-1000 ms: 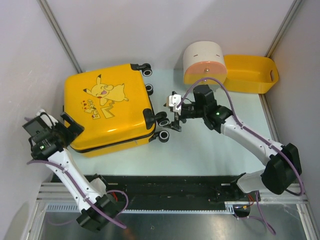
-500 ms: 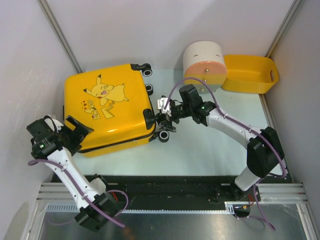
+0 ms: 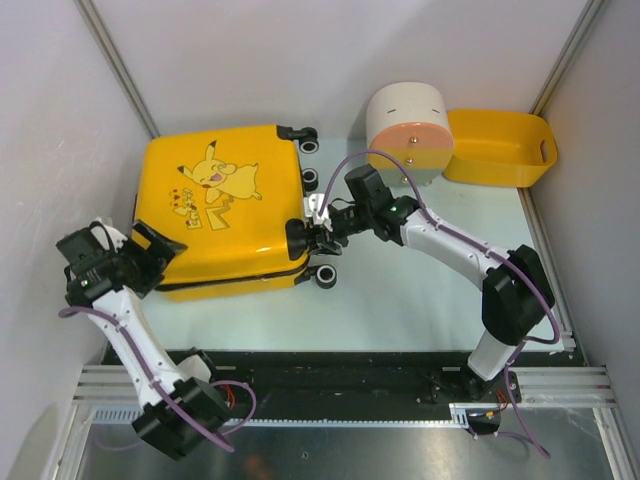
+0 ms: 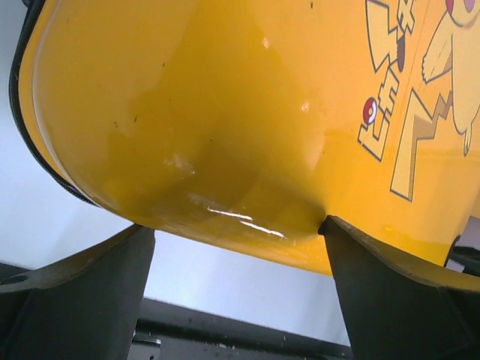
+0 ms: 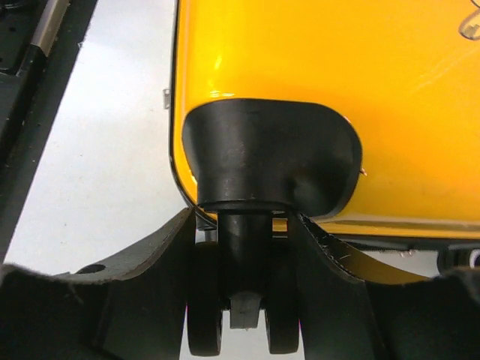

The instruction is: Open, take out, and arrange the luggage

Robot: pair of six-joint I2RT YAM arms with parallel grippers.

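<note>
The yellow Pikachu luggage (image 3: 225, 205) lies flat and closed at the table's left, picture side up. My right gripper (image 3: 318, 232) is at its near right corner, jaws closed round a black twin wheel (image 5: 204, 300) under the caster housing (image 5: 270, 154); the yellow shell (image 5: 337, 60) fills the view above. My left gripper (image 3: 160, 258) is open at the near left corner. In the left wrist view (image 4: 234, 229) its fingers stand wide apart, and the right finger (image 4: 375, 277) touches the shell's lower edge (image 4: 247, 112).
A cream-and-pink drum box (image 3: 408, 125) stands at the back, and a yellow basket (image 3: 500, 148) is right of it. Another suitcase wheel (image 3: 325, 275) sticks out near my right gripper. A black rail (image 3: 330, 370) runs along the near edge. Walls close in on both sides.
My right gripper moved left and closed on the wheel. The luggage turned and slid toward the back. My left gripper moved in against its near left corner.
</note>
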